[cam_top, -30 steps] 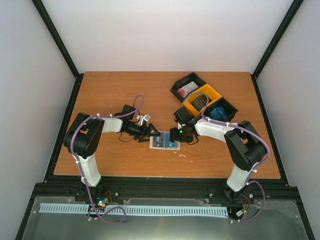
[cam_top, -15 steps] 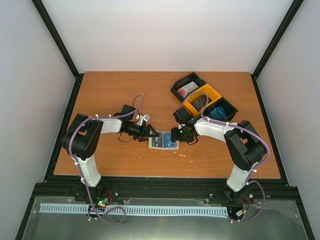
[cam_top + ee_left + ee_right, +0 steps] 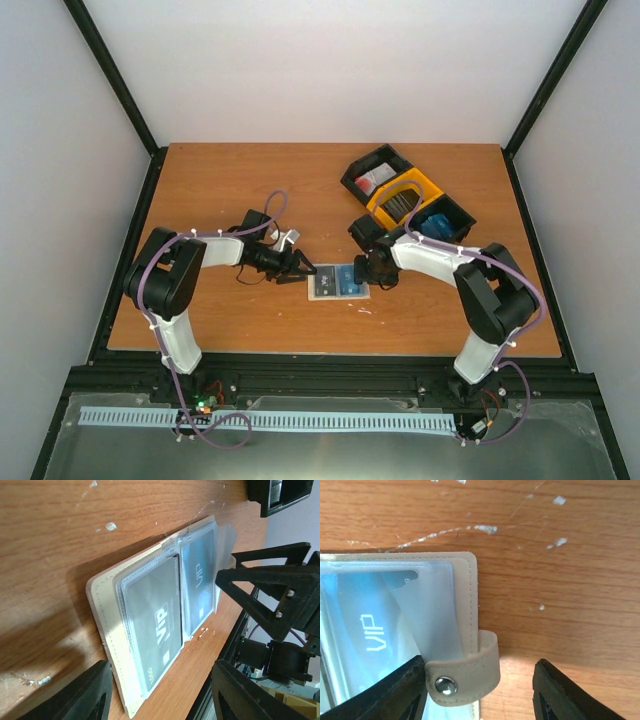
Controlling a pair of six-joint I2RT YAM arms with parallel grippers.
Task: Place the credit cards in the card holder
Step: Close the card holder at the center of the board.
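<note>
We see the card holder [image 3: 338, 284] lying open mid-table [image 3: 220, 180] with VIP credit cards [image 3: 155, 625] in its clear sleeves; at upper right the yellow bin [image 3: 428, 183] holds dark items, the upper black bin [image 3: 352, 185] something red and white, the lower black bin [image 3: 462, 215] blue items. The holder's long axis runs left-right, snap strap [image 3: 465, 672] at the right end. Left end effector [image 3: 303, 268] and right end effector [image 3: 360, 272] stand apart-fingered at its ends, holding nothing; since a second ago the holder has moved slightly right and the left fingers have narrowed.

Overhead looks down; close wrist views share the card holder [image 3: 472, 670].
</note>
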